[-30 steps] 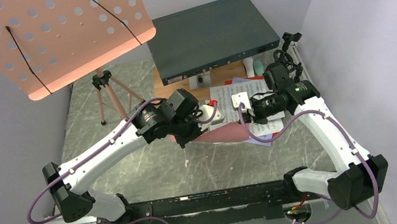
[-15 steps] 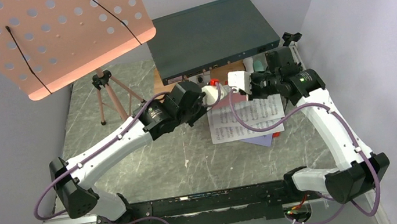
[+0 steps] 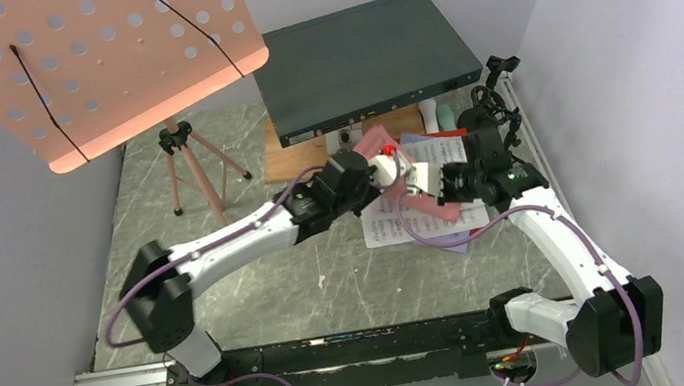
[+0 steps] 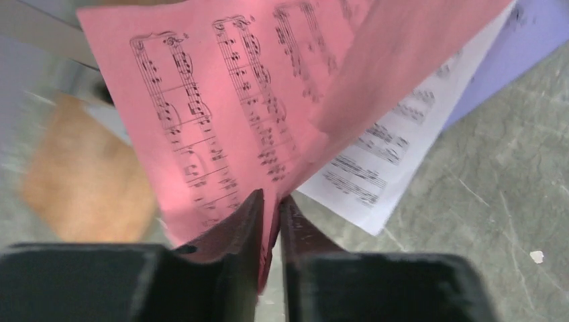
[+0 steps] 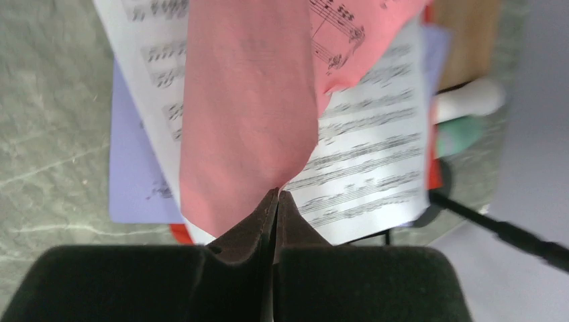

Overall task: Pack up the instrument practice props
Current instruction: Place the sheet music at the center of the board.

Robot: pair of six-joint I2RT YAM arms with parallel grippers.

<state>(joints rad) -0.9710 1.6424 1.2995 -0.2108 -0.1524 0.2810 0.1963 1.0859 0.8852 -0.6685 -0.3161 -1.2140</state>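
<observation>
— Pink sheet-music page (image 4: 221,100) hangs bowed in mid-air above the white page (image 5: 376,154) on the table (image 3: 262,295). Who holds it?
— Right gripper (image 5: 276,198) pinches it shut; left gripper (image 4: 270,201) stands narrow around its edge, grip uncertain. Lower it flat, without tugging.
</observation>
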